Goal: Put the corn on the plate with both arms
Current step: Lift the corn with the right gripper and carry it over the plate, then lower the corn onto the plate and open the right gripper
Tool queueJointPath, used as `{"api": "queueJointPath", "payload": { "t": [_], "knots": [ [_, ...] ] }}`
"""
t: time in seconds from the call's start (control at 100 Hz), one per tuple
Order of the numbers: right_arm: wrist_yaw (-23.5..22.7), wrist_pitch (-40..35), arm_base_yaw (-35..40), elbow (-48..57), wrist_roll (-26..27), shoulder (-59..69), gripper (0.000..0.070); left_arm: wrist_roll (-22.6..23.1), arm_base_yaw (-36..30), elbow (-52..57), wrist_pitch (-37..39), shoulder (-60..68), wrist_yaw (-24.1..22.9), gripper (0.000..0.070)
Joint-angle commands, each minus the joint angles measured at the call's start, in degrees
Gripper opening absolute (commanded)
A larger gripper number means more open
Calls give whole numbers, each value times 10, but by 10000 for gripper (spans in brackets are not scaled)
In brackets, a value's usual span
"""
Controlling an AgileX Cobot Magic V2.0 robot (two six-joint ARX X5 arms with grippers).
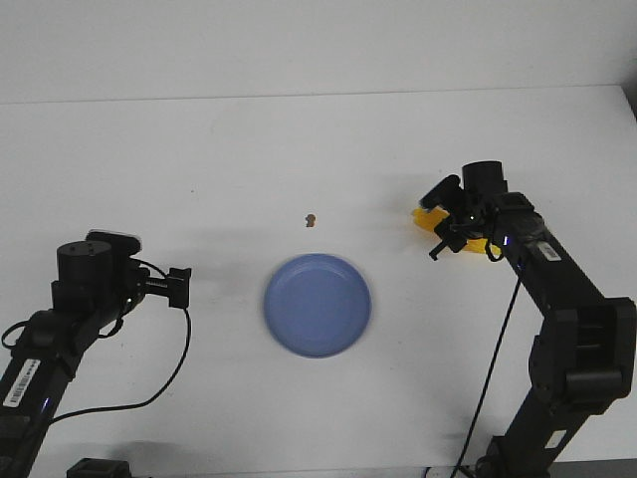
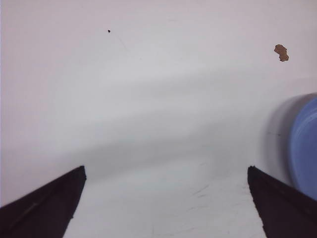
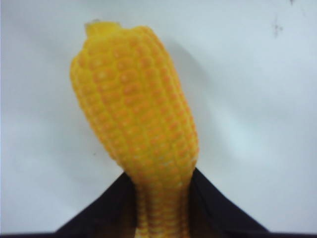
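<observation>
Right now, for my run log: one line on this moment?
right gripper: shut on corn | left gripper: open, holding nothing | plate: bare

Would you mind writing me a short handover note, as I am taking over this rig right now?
Right gripper: shut on the corn, jaws around its middle, to the right of the plate in the front view; whether it is lifted is unclear.
Left gripper: open, holding nothing, left of the plate.
Plate: mid-table, nothing on it.
A small brown speck lies beyond the plate.
Done: corn grasped.
Left: carry it to the plate and release.
</observation>
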Motion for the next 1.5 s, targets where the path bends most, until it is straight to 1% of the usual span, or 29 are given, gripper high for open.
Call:
{"api": "queueJointPath", "payload": {
  "t": [0.0, 0.2, 0.33, 0.39, 0.54, 0.65, 0.76, 0.89, 1.04, 1.15, 1.33, 1.37, 1.4, 1.49],
  "knots": [
    [-11, -4, 0, 19, 16, -14, 37, -1, 0, 5, 2, 4, 0, 678],
    [-75, -26, 21, 23, 57, -98, 38, -1, 0, 5, 1, 4, 0, 678],
    [-118, -60, 47, 23, 110, -143, 38, -1, 0, 5, -1, 4, 0, 678],
    [-130, -80, 69, 23, 132, -155, 38, -1, 0, 5, -1, 4, 0, 678],
    [-130, -117, 143, 23, 168, -163, 38, -1, 0, 5, -1, 4, 0, 678],
    [-130, -120, 195, 23, 188, -158, 39, -1, 0, 5, -1, 4, 0, 678],
    [-129, -127, 247, 22, 198, -150, 39, -1, 0, 5, -2, 4, 0, 678],
    [-116, -134, 294, 22, 205, -133, 44, -1, 0, 5, -2, 4, 0, 678],
    [-110, -132, 329, 22, 207, -103, 46, -1, 0, 5, -2, 4, 0, 678],
    [-93, -132, 342, 22, 215, -75, 79, -3, 0, 5, -2, 4, 0, 678],
    [-89, -129, 359, 22, 217, -37, 83, -3, 0, 5, -2, 4, 0, 678],
    [-87, -126, 363, 22, 219, -31, 100, -3, 0, 5, -2, 4, 0, 678],
    [-84, -125, 365, 22, 221, -29, 134, -3, 0, 5, -2, 4, 0, 678],
    [-84, -120, 370, 22, 224, -24, 309, -3, 0, 5, -2, 4, 0, 678]
  ]
}}
